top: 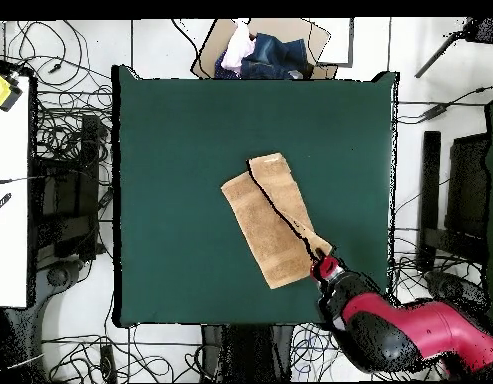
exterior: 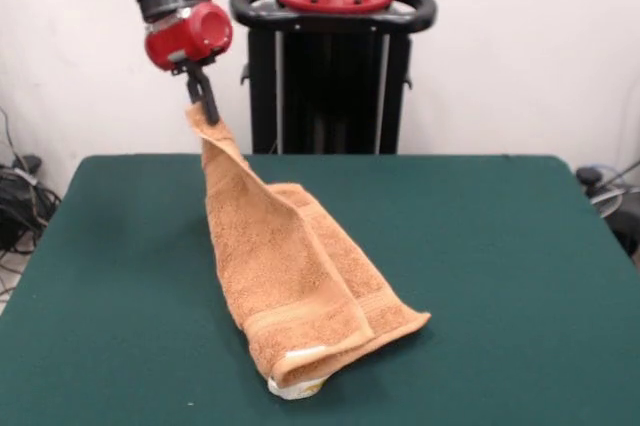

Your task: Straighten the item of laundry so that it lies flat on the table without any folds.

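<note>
One corner of the towel [exterior: 290,286] is being pinched in the clenched gripper [exterior: 205,106] and lifted — the rest is trailing, still folded, toward the table's [exterior: 500,246] front edge. Being soft and light, it probably needs gripping at corners.

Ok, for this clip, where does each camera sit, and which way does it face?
Front view: across the table facing the pedestal; shows the arm, with the gripper lifting one corner of the towel.
Overhead view: above, looking straight down; arm enters from the bottom right, base at the bottom edge.
Shared: towel, green table, gripper.
</note>
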`<state>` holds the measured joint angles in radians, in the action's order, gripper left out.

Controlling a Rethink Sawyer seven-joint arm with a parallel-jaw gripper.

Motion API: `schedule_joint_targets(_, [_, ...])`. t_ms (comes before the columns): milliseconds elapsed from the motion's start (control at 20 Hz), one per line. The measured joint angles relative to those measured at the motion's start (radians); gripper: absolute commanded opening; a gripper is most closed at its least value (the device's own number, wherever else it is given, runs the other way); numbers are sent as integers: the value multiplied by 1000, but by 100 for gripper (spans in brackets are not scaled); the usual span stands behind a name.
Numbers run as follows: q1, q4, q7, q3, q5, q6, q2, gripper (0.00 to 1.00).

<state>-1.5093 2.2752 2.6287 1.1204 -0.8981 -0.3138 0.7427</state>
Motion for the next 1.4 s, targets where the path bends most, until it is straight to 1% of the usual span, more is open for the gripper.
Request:
schedule_joint_targets(100, [8, 0, -48, 0, -2, 1, -23, 0])
schedule_joint_targets(200, [20, 0, -70, 0, -2, 5, -36, 0])
schedule_joint_targets(650, [137, 0, -76, -14, -24, 87, -47, 0])
schedule_joint_targets(1000, [135, 0, -76, -14, -24, 91, -67, 0])
schedule_joint_targets(1200, [122, -1, -76, -14, -19, 91, -96, 0])
schedule_joint_targets(1300, [109, -1, -76, -14, -2, 91, -124, 0])
schedule_joint_targets(1350, [89, -1, -76, -14, 29, 91, -163, 0])
schedule_joint_targets(1400, [81, -1, -76, -14, 44, 91, -178, 0])
